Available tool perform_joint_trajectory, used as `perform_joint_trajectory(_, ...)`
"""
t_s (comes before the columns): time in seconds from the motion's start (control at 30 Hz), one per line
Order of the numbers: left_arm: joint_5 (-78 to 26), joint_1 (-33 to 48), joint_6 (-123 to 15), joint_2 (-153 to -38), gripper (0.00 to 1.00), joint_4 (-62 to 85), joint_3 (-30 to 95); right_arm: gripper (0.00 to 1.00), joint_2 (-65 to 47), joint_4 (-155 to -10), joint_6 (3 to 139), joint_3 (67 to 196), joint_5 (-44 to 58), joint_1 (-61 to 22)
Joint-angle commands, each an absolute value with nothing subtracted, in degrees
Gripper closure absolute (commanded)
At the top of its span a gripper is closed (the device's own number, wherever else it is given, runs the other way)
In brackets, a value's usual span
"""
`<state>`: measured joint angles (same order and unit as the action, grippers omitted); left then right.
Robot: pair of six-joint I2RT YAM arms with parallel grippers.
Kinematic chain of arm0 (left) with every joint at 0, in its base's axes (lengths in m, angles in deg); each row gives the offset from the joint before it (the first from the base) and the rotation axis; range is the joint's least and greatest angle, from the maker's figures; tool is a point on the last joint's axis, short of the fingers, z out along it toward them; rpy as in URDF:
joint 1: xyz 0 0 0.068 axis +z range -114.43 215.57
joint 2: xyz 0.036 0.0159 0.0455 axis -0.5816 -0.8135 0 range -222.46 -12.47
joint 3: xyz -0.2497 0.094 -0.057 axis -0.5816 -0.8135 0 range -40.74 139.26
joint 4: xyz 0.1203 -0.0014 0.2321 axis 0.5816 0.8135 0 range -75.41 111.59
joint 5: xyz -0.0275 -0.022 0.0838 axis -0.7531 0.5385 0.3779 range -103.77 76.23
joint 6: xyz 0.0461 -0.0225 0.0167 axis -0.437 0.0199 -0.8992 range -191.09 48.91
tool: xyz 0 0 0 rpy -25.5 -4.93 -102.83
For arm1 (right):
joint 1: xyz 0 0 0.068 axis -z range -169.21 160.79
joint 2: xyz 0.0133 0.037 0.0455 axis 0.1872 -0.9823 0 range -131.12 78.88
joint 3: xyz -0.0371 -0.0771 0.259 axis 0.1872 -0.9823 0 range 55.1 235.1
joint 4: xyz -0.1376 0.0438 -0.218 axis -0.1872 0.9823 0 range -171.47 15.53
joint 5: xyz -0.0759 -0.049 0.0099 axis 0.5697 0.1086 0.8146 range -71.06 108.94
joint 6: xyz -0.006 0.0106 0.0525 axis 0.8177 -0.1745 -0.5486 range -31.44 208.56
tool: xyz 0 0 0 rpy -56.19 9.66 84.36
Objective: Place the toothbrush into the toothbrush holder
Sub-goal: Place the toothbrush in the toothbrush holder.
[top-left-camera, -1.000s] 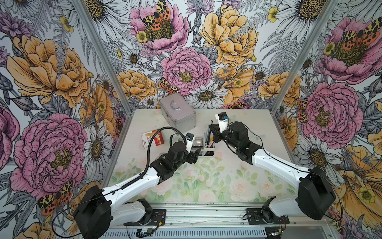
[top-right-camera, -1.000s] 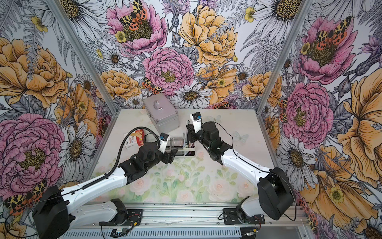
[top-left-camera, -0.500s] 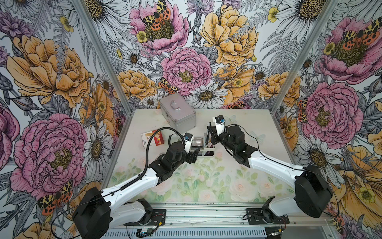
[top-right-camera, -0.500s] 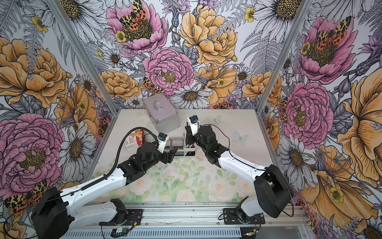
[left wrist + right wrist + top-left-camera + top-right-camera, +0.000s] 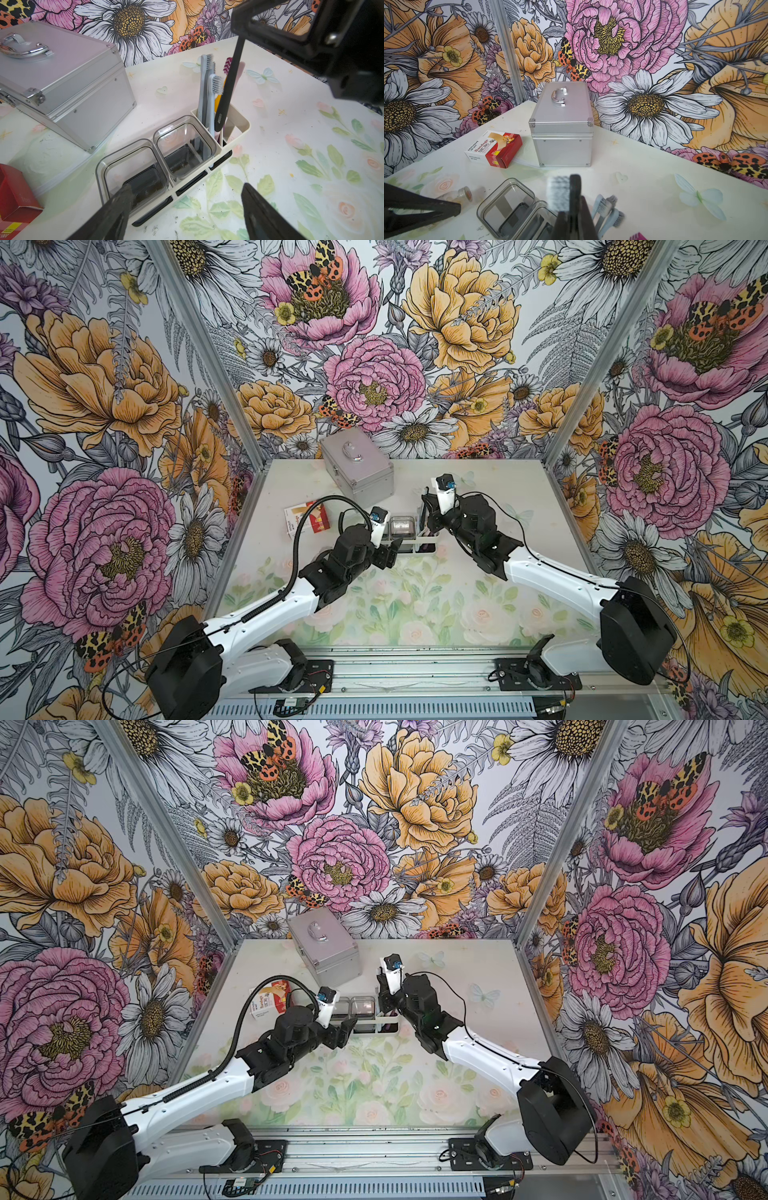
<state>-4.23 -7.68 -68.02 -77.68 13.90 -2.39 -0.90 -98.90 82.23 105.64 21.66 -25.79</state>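
The black toothbrush (image 5: 226, 87) hangs nearly upright, bristles up, with my right gripper (image 5: 574, 220) shut on its neck just below the head. Its handle end sits at the mouth of the white slotted compartment of the toothbrush holder (image 5: 245, 122), among several grey, pink and yellow brushes standing there. In both top views the holder (image 5: 430, 536) (image 5: 376, 1029) lies mid-table between the arms, with the right gripper (image 5: 430, 514) (image 5: 384, 998) above its right end. My left gripper (image 5: 187, 197) (image 5: 392, 549) is open at the holder's other end, one finger (image 5: 122, 199) in front of the nearest clear cup (image 5: 133, 166).
A silver metal case (image 5: 357, 466) stands behind the holder towards the back wall. A red and white bandage box (image 5: 307, 520) lies left of the holder, and a small bottle (image 5: 464, 193) lies on the table near it. The second clear cup (image 5: 185, 145) holds nothing.
My right gripper has carried the toothbrush a little left and down, onto the holder's white compartment. The left arm has barely moved.
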Motion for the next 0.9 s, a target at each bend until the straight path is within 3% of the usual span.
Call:
perform_joint_trajectory(0.0,-5.2,-7.0,-67.6,-76.5,0.17,12.0,-3.4,1.00,-0.6,-98.0,83.3,104.2,23.4,-26.1)
perform_joint_trajectory(0.87,-5.7,-7.1,-67.8,-74.8,0.15,11.9,-4.1,1.00,-2.7,-113.9,83.6,94.3,26.9,-27.1)
